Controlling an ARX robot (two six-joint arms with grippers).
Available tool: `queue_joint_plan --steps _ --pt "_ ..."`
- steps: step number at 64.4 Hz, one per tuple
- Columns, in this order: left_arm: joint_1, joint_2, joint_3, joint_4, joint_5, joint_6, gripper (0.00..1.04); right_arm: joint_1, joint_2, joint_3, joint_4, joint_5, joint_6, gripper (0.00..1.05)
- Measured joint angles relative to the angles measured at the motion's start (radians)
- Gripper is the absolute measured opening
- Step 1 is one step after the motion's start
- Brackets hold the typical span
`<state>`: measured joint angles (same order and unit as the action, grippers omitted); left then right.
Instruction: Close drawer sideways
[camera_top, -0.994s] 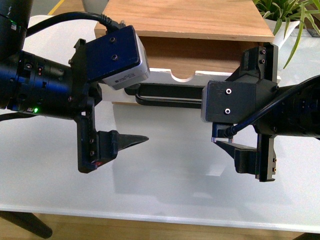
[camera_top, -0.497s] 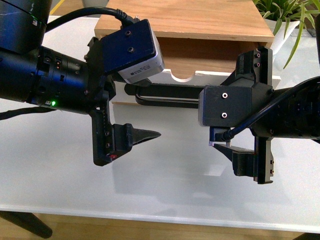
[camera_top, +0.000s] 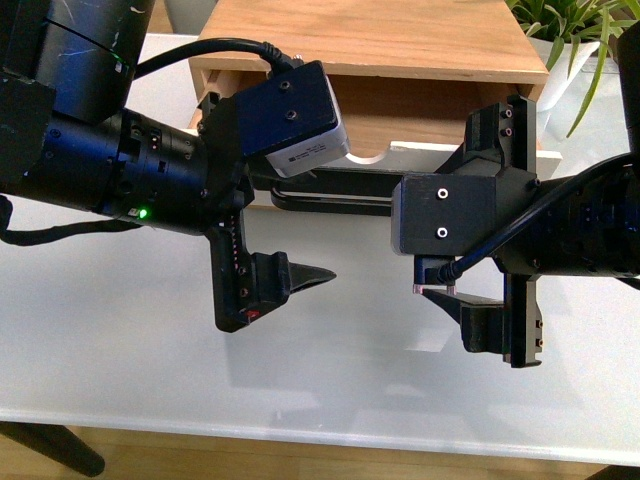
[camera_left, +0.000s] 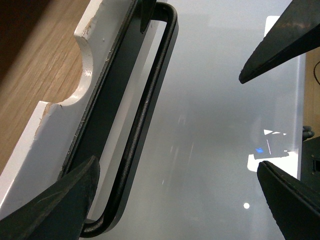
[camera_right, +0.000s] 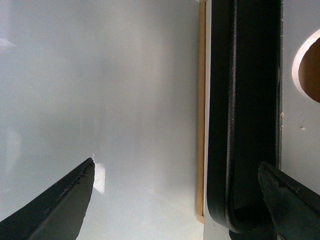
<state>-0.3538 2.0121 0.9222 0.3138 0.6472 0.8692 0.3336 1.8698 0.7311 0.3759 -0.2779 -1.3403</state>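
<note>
Hovering before the partly open drawer, left gripper and right gripper both spread wide, flanking its handle.

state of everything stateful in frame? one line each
drawer: partly open, front standing out from the wooden case
handle: free, not gripped
left gripper: open, holding nothing
right gripper: open, holding nothing
status light on the left arm: lit green
</note>
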Motion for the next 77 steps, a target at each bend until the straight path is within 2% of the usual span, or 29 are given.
queue_joint_plan --steps 77 --pt "-0.017 0.089 0.097 -0.071 -0.026 0.003 0.96 0.002 0.069 0.055 -0.021 0.001 -0.016 0.96"
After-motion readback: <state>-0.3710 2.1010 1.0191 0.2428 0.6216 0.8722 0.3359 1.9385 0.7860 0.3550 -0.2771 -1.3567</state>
